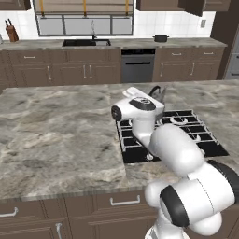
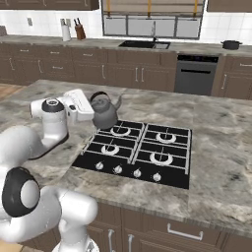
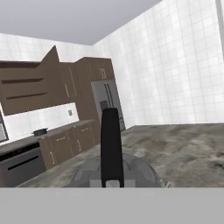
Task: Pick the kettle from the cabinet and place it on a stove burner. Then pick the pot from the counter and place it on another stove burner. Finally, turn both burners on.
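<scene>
Fingers clamped on the kettle's [image 2: 104, 112] black handle [image 3: 110, 146], kettle by the cooktop's [image 2: 140, 150] far-left burner [image 2: 120, 131].

Glossy white rounded arm [image 1: 175, 149], black joint bands, dark round cap.

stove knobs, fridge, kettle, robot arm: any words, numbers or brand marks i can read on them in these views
None can be read.
Knobs on the cooktop: small pale marks only, too small to read.
Kettle: plain grey, no label.
Fridge: a dark panel on the door, no legible text.
Robot arm: plain white and dark, no brand mark visible.
</scene>
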{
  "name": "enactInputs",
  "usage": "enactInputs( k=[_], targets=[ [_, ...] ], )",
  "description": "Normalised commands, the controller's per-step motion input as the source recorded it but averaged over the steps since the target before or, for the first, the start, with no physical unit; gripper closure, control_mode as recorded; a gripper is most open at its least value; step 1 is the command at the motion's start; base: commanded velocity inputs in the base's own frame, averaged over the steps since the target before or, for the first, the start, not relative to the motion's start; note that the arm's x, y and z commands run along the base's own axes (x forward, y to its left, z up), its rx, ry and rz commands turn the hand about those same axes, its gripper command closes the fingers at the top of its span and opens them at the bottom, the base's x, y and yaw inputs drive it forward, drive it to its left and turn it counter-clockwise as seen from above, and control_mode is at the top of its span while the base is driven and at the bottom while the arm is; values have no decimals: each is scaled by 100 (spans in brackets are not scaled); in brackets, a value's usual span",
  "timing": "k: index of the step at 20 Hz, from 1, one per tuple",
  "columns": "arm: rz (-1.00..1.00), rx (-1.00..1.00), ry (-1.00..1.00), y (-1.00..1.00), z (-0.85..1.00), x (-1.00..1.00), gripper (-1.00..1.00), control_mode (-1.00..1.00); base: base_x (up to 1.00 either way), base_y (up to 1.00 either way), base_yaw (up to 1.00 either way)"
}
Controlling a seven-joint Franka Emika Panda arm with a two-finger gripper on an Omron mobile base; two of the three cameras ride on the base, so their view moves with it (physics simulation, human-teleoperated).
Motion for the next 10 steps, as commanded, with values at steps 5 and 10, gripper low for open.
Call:
enactInputs(
  k=[5,10],
  targets=[
    [-7,0,0,0,-19,46,100,-100,0,0,0],
    [-10,0,3,2,-19,39,100,-100,0,0,0]
  ],
)
